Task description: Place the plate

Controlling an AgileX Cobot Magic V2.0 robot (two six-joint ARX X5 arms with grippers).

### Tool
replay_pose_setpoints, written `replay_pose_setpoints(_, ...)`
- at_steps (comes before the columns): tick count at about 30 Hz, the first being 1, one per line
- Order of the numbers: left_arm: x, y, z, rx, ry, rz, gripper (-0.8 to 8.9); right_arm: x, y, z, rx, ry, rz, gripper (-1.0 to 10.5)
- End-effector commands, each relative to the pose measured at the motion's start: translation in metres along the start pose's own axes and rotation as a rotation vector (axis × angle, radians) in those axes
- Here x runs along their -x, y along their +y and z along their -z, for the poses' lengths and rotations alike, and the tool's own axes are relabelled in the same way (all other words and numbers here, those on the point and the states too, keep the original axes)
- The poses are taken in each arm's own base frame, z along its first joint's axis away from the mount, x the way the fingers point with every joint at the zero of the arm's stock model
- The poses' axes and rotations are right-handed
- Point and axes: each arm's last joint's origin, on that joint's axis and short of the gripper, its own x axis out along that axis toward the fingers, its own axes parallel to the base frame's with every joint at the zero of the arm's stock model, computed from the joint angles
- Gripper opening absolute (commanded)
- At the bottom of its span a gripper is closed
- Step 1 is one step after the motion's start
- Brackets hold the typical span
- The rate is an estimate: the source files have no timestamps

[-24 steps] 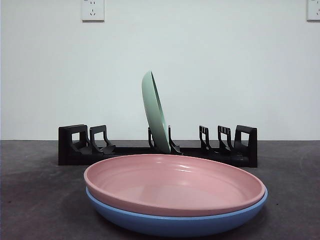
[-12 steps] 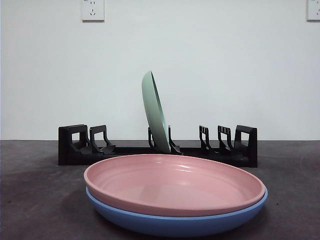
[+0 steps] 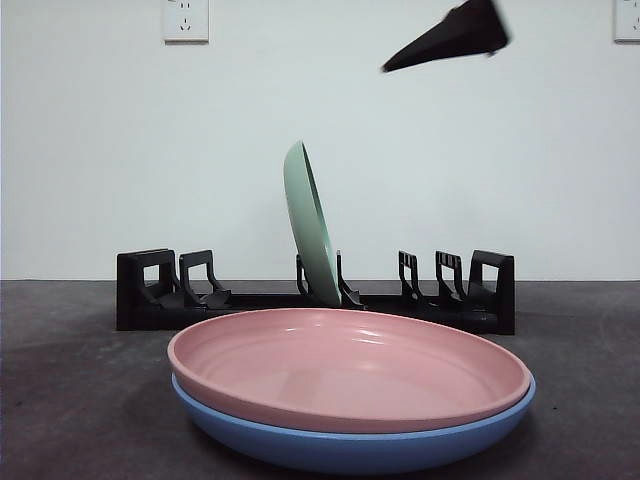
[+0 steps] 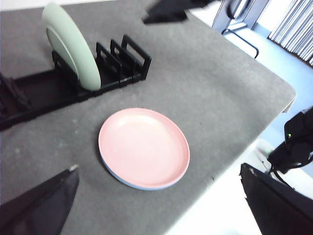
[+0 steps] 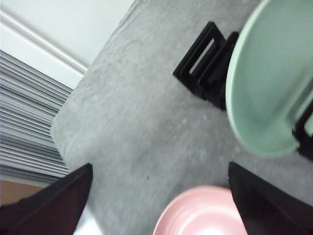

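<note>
A pink plate (image 3: 350, 365) lies stacked on a blue plate (image 3: 350, 452) at the table's front. A green plate (image 3: 310, 225) stands upright in the middle of a black rack (image 3: 150, 290) behind them. My right gripper (image 3: 445, 38) shows as a black tip high above the rack's right half. Its wrist view looks down on the green plate (image 5: 269, 88), the rack (image 5: 205, 63) and the pink plate (image 5: 205, 215), with the gripper (image 5: 159, 169) open and empty. My left gripper (image 4: 157, 169) is open and empty, high over the pink plate (image 4: 144, 147).
The grey table (image 4: 205, 83) ends in an edge close to the plates in the left wrist view. The rack (image 4: 122, 63) has free slots on both sides of the green plate (image 4: 73, 49). A wall socket (image 3: 186, 20) is on the white wall behind.
A black gripper tip has come into the front view at the top right. The plates and the rack have not moved.
</note>
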Motion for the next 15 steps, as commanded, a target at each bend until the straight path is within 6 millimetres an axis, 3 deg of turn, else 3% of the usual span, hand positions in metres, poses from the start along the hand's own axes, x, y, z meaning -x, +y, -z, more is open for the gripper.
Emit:
replay_pose_setpoints(1,0.004,-0.002,-0.003,0.000,-0.011,0.001,5.28,-0.021,-0.008,-0.019,-0.007,0.006,0.003,4.4)
replay_pose_setpoints(7,0.004,-0.001,-0.003,0.001,-0.010,0.000,5.28,-0.056,-0.031,-0.044,-0.029,0.006,0.068,4.4)
replay_pose_setpoints(15,0.004,-0.001,-0.003,0.000,-0.011,0.000,5.28,-0.093,-0.059,-0.054,-0.059,-0.024,0.081,4.4)
